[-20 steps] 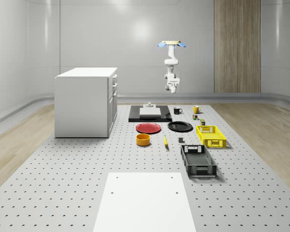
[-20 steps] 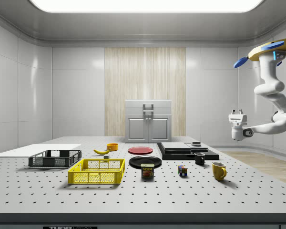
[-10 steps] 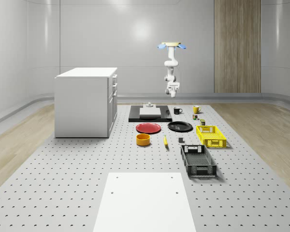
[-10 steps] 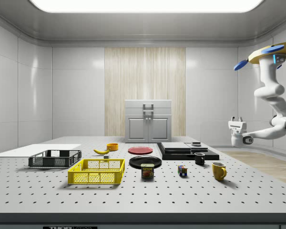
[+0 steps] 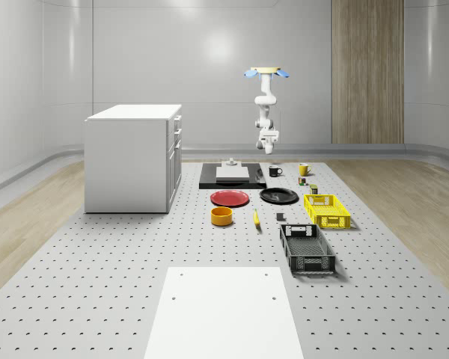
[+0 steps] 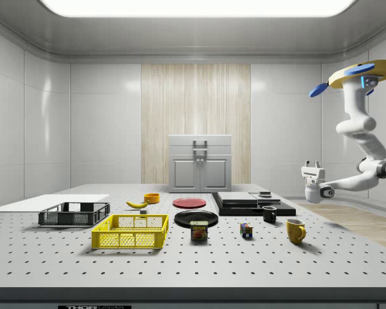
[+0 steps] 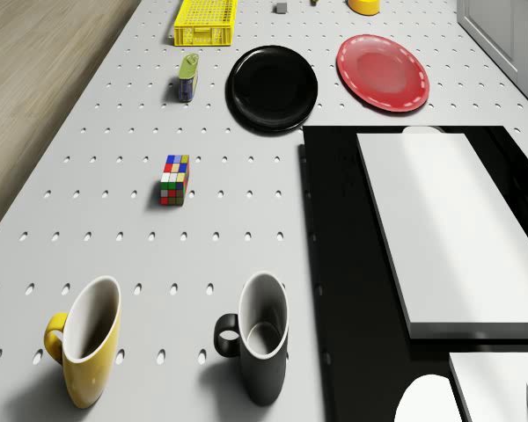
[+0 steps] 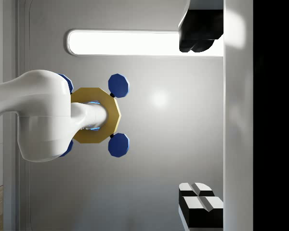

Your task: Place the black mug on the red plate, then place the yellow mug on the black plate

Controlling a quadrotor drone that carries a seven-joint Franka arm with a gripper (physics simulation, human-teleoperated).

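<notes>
The drone (image 6: pixel 363 72) hovers high beyond the black mug (image 6: pixel 269 214), its empty claw (image 6: pixel 312 168) released, pointing upward.

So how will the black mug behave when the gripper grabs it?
The black mug looks rigid, so it should hold shape when squeezed. It stands upright, taller than wide, so a sideways nudge might tip it. Its glossy wall may be slippery; the handle could snag a finger.

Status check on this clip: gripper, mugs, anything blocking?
Drone hovering beyond table's far end, gripper open, aloft, pointing up. Black mug and yellow mug upright on table, untouched. Red plate and black plate bare.
</notes>
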